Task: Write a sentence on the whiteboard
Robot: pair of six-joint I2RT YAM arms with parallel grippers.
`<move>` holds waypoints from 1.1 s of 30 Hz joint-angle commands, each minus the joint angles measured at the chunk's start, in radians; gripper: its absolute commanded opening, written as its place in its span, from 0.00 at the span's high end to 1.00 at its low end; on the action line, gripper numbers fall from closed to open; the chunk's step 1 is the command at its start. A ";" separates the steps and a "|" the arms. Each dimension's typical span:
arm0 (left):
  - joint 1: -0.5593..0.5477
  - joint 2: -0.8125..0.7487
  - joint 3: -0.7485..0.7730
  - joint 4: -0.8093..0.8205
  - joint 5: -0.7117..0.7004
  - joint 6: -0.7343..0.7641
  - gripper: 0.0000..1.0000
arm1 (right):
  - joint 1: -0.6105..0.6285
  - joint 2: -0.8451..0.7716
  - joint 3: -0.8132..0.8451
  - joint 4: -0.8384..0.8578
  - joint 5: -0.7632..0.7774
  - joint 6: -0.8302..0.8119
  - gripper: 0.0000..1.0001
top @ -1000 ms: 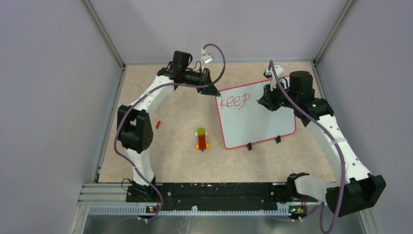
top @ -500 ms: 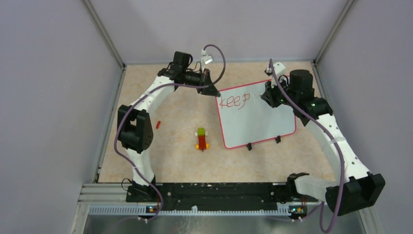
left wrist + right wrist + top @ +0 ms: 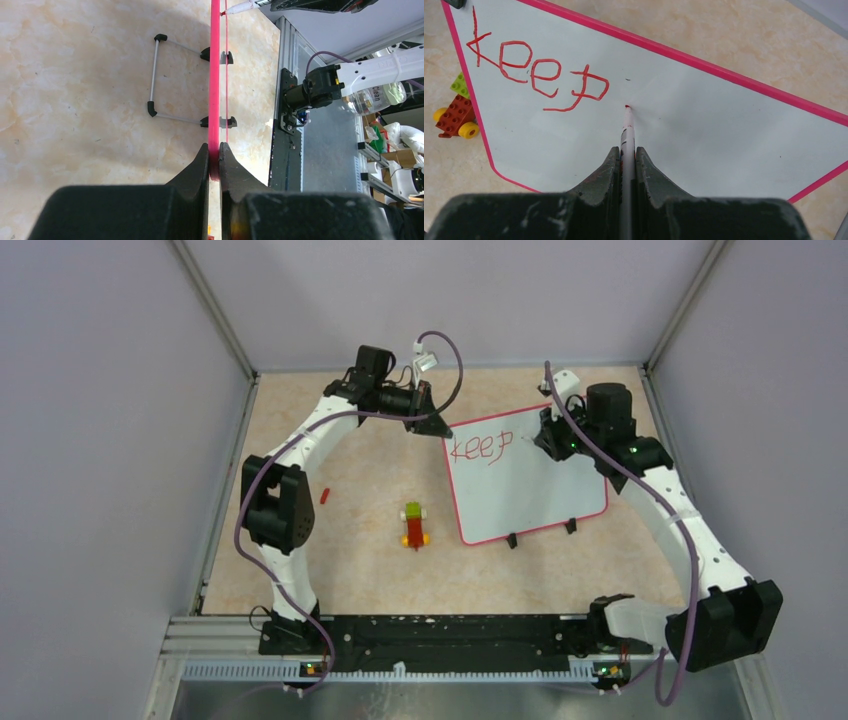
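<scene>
While the red word "keep" stands alone on the whiteboard point(image 3: 530, 485), the step in hand looks like starting the second word. The marker point(image 3: 626, 131) is pinched tight between the narrow right fingers point(image 3: 614, 162), and its red tip sits at the white surface just right of the "p" and a little below it. To do this well, I would leave a clear gap after "keep" and begin on the same line, since the first word already climbs a little. Light, even pressure matters: push too hard and the board could slide or rock. The left fingers point(image 3: 206, 159) are closed on the pink rim at the board's far left corner, which should steady it, so that hold ought not to loosen during a stroke. Short strokes, with the tip lifted between letters, would avoid stray lines.

This board is glossy white with a thin pink rim and rounded corners, and most of its face is blank. It sits toward the right rear of the table point(image 3: 350, 570), with two black clip feet on its near edge. From the left wrist view a wire stand shows behind it, so it seems propped at a tilt. A toy block car point(image 3: 414, 525) lies just off its left edge, not touching.
</scene>
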 commanded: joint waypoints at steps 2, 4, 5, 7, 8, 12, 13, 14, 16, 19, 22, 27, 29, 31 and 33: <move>-0.006 -0.047 0.010 0.043 0.028 0.016 1.00 | -0.007 0.009 -0.003 0.055 0.087 -0.034 1.00; -0.005 -0.047 0.011 0.043 0.028 0.016 1.00 | -0.011 0.001 -0.007 0.057 0.102 -0.042 1.00; -0.006 -0.046 0.011 0.043 0.028 0.016 1.00 | -0.020 -0.003 -0.006 0.054 0.103 -0.044 1.00; -0.006 -0.046 0.010 0.043 0.028 0.017 1.00 | -0.037 -0.007 -0.003 0.046 0.103 -0.051 1.00; -0.006 -0.046 0.010 0.043 0.029 0.016 1.00 | -0.045 -0.010 -0.002 0.044 0.102 -0.055 1.00; -0.006 -0.044 0.008 0.043 0.030 0.017 1.00 | -0.074 -0.016 -0.002 0.036 0.103 -0.066 1.00; -0.006 -0.045 0.008 0.042 0.030 0.017 1.00 | -0.076 -0.018 -0.002 0.034 0.103 -0.068 1.00; -0.005 -0.045 0.008 0.043 0.030 0.016 1.00 | -0.077 -0.019 -0.001 0.034 0.100 -0.068 1.00; -0.006 -0.045 0.008 0.044 0.029 0.015 1.00 | -0.077 -0.024 0.005 0.027 0.083 -0.067 1.00; -0.006 -0.044 0.008 0.044 0.031 0.017 1.00 | -0.078 -0.034 0.030 0.009 0.028 -0.065 1.00; -0.006 -0.045 0.009 0.045 0.035 0.016 1.00 | -0.077 -0.053 0.047 -0.005 -0.057 -0.054 1.00; -0.006 -0.045 0.008 0.048 0.037 0.017 1.00 | -0.075 -0.048 0.082 0.001 -0.080 -0.039 1.00; -0.006 -0.045 0.009 0.048 0.036 0.016 1.00 | -0.076 -0.034 0.087 0.011 -0.073 -0.039 1.00; -0.005 -0.048 0.007 0.047 0.036 0.016 1.00 | -0.076 -0.020 0.091 0.018 -0.067 -0.038 1.00; -0.005 -0.048 0.007 0.048 0.036 0.016 1.00 | -0.075 -0.011 0.090 0.032 -0.063 -0.036 1.00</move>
